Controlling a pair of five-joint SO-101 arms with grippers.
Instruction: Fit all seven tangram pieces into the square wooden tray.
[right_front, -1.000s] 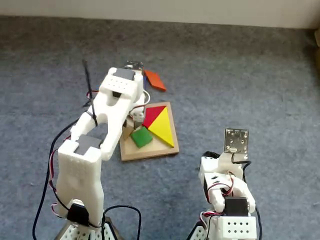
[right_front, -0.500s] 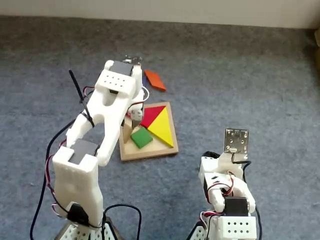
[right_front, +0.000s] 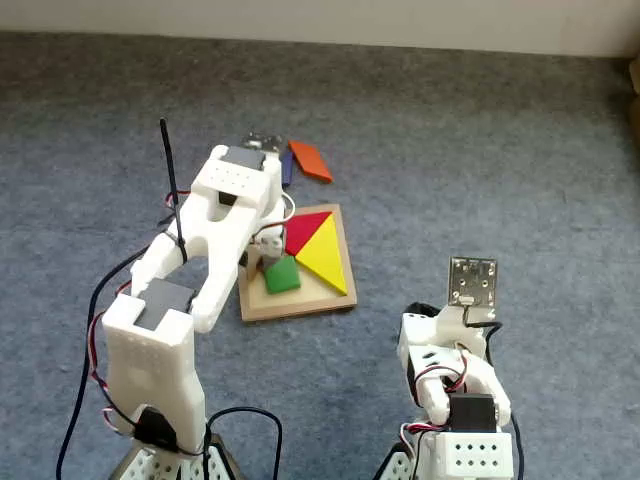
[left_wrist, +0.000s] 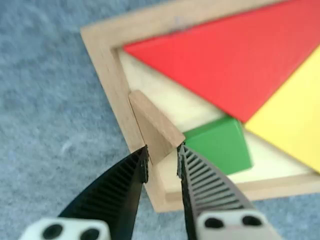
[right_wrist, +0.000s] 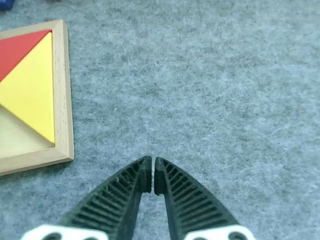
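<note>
Red triangle (left_wrist: 235, 55), yellow triangle (left_wrist: 295, 115) and green square (left_wrist: 220, 150) are seated in the tray (left_wrist: 107, 65), a wooden triangle (left_wrist: 156, 131) is clamped by the left gripper (left_wrist: 162, 152) (orange piece (right_front: 310, 161), blue piece (right_front: 287, 165) outside).

The left arm (right_front: 200, 250) covers part of the tray (right_front: 310, 303) and blue piece (right_front: 287, 168).

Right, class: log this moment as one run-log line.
left gripper shut on wood piece at tray edge | right gripper shut | tray holds red, yellow, green
</note>
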